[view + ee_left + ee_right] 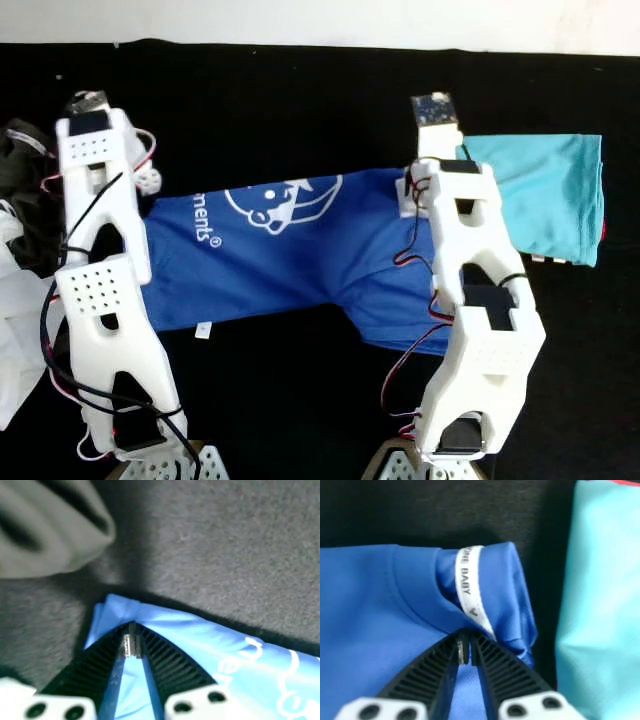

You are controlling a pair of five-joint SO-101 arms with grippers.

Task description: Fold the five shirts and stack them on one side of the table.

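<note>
Blue shirt (290, 250) lies spread mid-frame on the black tabletop (300, 90), with the folded turquoise shirt (545, 205) just to its right.

Left gripper (131, 645): fingers clenched on the shirt's left corner. Right gripper (465, 650): clenched at the collar tape.

Risk: both pinches are shallow and may slip under uneven pull. The right one could drag the turquoise shirt.

Both arms extended forward, wrists pitched down.

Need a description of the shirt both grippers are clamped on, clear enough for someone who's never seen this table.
On the black table, the royal blue shirt lies spread across the middle. The left gripper pinches one corner, and the right gripper pinches the collar end with its white label. Unlike the folded turquoise shirt beside it, it is a deeper blue and carries a white print.
</note>
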